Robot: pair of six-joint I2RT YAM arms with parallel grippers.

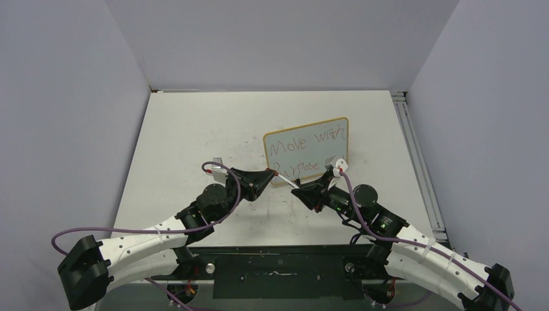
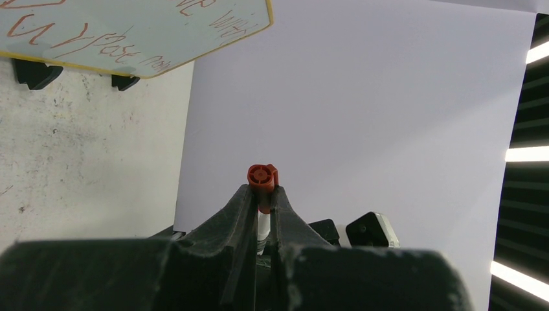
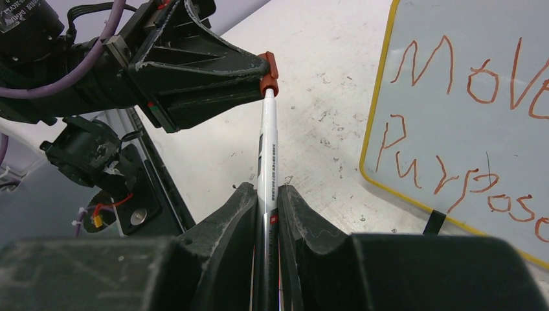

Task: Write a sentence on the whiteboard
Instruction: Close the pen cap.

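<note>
Now everything turns on one line. The marker (image 3: 267,149) lies just in front of the whiteboard's (image 1: 307,153) near left corner. Its long axis runs from the right tool (image 3: 265,191) to the left tool (image 3: 262,65), at a slant to the board's near edge.

The right tool is clenched on the white barrel. The left tool is clenched on the red cap (image 3: 268,72), which sits on the barrel's tip. Whether the cap is pressed fully home I cannot tell.

The sentence (image 1: 299,140), "Move with Purpose", already fills the whiteboard, which stands on its black feet (image 2: 35,72) on the worktop (image 1: 194,129).

I judge the next move to be a push or pull straight along the barrel. Nothing stands between the tools, and the board's corner is near but off that line.
</note>
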